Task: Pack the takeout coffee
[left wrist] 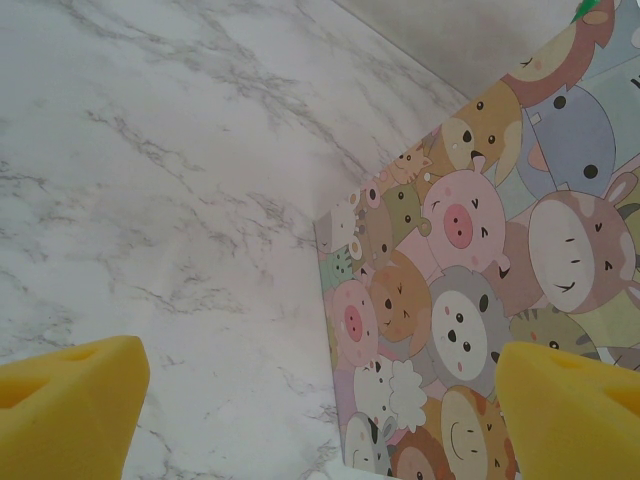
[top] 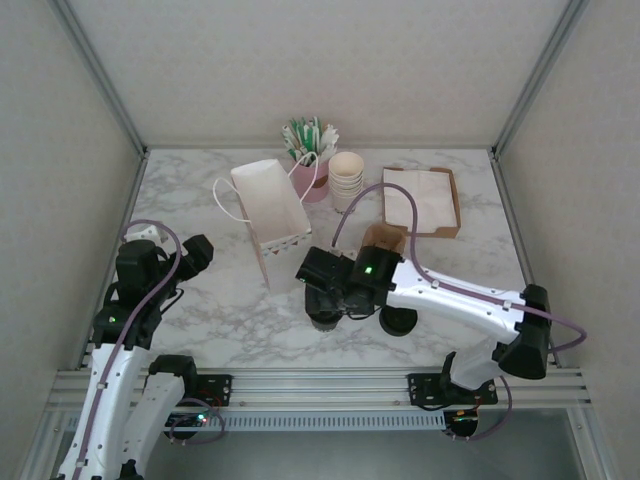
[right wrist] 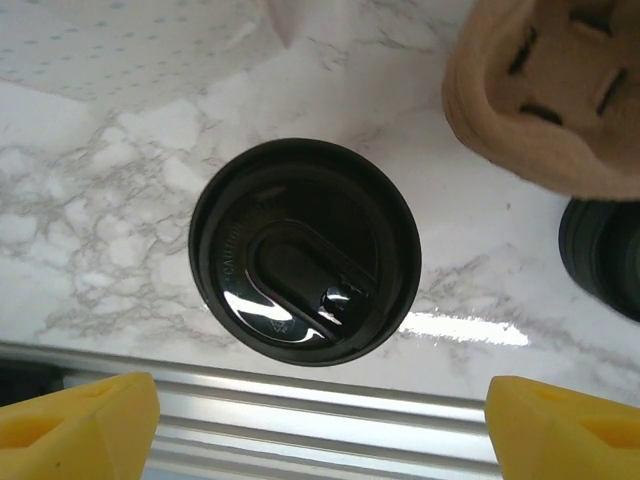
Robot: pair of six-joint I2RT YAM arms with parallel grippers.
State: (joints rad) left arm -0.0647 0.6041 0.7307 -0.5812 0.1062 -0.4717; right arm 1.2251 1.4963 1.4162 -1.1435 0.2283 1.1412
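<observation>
On the marbled worktop (top: 230, 300), at the near edge, the right pincer (right wrist: 320, 425) hangs above the takeout coffee (right wrist: 305, 250), pads (right wrist: 75, 425) spread wide either side of its lid and touching nothing, seemingly lined up to grasp the cup. A loose black lid (right wrist: 605, 255) lies just beside it toward the right edge, a tan cup carrier (right wrist: 550, 90) behind. Toward the left edge the left pincer (left wrist: 320, 420), likewise spread and empty, faces the cartoon-printed paper bag (left wrist: 480, 280), probably to steady it.
</observation>
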